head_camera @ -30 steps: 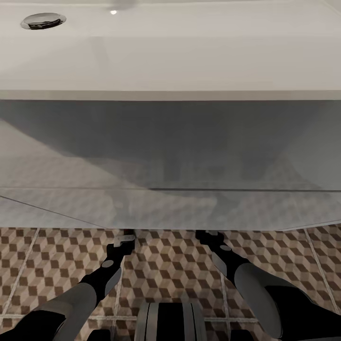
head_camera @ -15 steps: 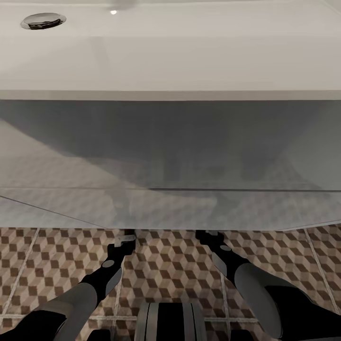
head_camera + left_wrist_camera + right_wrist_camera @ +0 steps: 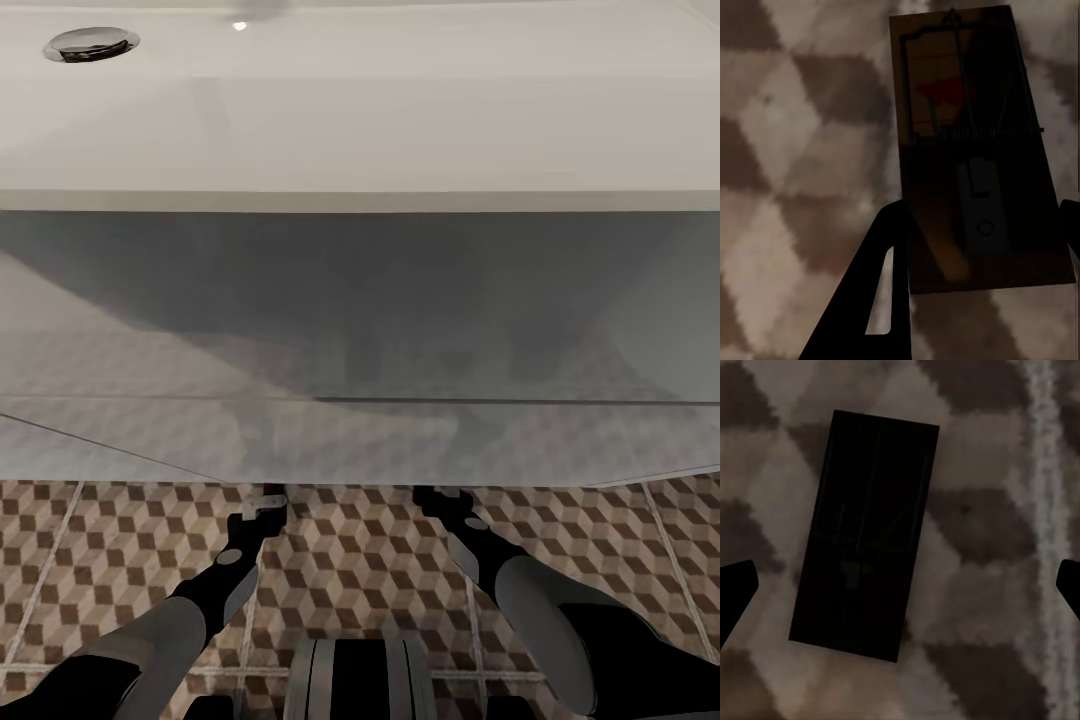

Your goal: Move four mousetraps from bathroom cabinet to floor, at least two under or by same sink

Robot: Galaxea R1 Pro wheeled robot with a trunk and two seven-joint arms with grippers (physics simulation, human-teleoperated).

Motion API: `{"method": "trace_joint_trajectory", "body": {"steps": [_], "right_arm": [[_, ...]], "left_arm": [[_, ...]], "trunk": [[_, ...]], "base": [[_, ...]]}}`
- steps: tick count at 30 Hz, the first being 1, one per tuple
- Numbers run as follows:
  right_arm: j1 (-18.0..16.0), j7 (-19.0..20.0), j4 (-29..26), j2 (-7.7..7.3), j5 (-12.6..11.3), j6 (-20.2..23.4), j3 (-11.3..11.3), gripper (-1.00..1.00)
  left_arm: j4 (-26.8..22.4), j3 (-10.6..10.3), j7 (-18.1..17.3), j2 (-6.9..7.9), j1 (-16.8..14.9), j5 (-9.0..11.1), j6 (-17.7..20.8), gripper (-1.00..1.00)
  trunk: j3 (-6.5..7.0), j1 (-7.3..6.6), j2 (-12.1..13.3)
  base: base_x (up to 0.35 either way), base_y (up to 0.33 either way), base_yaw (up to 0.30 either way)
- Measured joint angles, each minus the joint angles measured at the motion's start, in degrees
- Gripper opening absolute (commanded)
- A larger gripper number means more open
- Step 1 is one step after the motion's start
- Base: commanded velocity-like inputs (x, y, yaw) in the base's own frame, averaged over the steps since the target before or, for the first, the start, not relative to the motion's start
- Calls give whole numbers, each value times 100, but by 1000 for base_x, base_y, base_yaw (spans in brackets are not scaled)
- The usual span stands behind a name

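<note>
Left wrist view: fingers [image 3: 881, 289] hold a mousetrap [image 3: 975, 150] by its sides above the bathroom floor [image 3: 802, 150]; the right gripper [image 3: 900, 585], spread, hangs over a dark mousetrap [image 3: 866, 536].

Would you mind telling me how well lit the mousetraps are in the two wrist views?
Left wrist view: the mousetrap is dim, though its red spot and spring still read. Right wrist view: the other mousetrap is almost black in shadow, detail barely visible, on blurry bathroom floor.
</note>
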Motion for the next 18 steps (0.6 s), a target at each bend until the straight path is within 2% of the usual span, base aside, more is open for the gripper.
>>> {"method": "trace_joint_trajectory", "body": {"steps": [9, 18], "right_arm": [[-1, 0, 0, 1, 1, 0, 0, 100], [-1, 0, 0, 0, 1, 0, 0, 100]], "left_arm": [[0, -5, 0, -4, 0, -7, -33, -100], [0, -5, 0, -5, 0, 2, -233, -100]], "trunk": [[0, -2, 0], [0, 0, 0]], "base": [[139, 0, 0], [34, 0, 0]]}}
